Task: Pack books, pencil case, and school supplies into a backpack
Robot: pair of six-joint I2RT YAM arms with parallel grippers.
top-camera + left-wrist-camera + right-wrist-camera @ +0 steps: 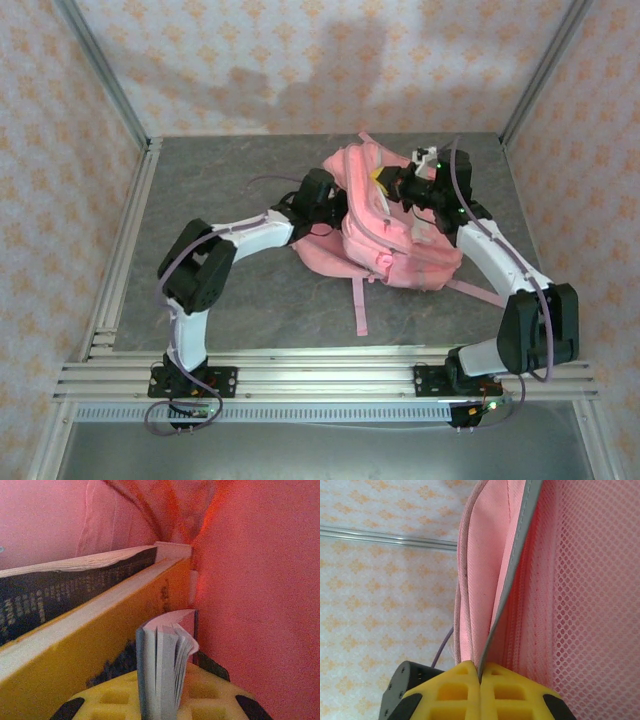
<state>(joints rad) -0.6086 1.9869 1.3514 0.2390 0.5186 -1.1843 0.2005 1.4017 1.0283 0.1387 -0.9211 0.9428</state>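
Left jaws gripping book (159,672) inside backpack (260,580), right jaws clamping rim

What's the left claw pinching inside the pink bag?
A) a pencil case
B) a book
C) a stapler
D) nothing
B: the left claw pinches a book by its edge, pages fanned, beside a yellow book inside the backpack.

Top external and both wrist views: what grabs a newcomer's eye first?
The large pink fabric backpack lies slumped mid-table, with both arms converging on it. In the left wrist view, the left gripper clamps a thin slate-blue book edge-on inside the pink lining, beside a yellow book and a dark navy book with white print. The right gripper pinches the backpack's grey-trimmed opening edge.
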